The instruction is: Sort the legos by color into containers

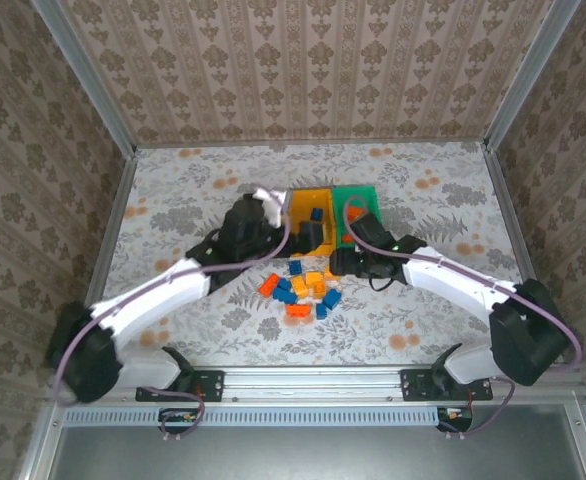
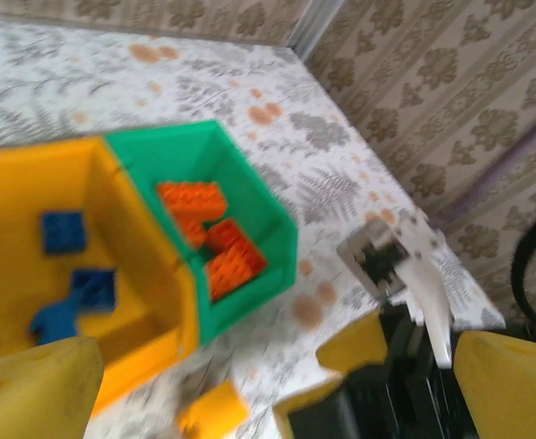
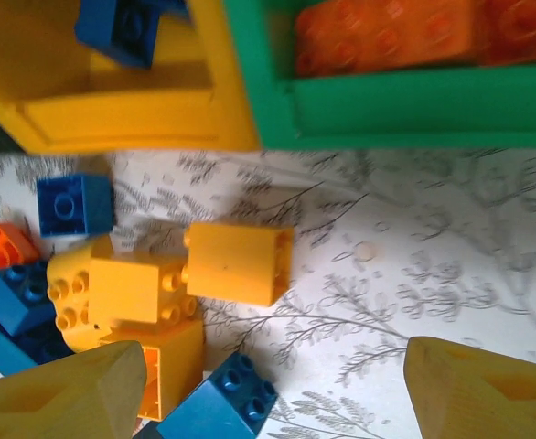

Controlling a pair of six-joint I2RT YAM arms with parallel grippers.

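Yellow fingertips of the right gripper frame the right wrist view, spread wide and grasping nothing, low over loose legos on the floral-patterned desk. Yellow-orange, blue and red-orange pieces lie mixed together there, just in front of the containers. Behind them stands the green container, with red-orange bricks inside. Joined to its side is the orange-yellow container, with a blue brick in it.

Seen from the left wrist, the left gripper hangs released and empty, jaws far apart, above the near edge of the orange-yellow container. Several blue bricks rest on that container's floor, and red-orange ones are heaped in the green container beside it.

From above, both arms reach in toward the joined containers at mid-desk. The loose legos lie on the near side of the containers, between the two forearms.
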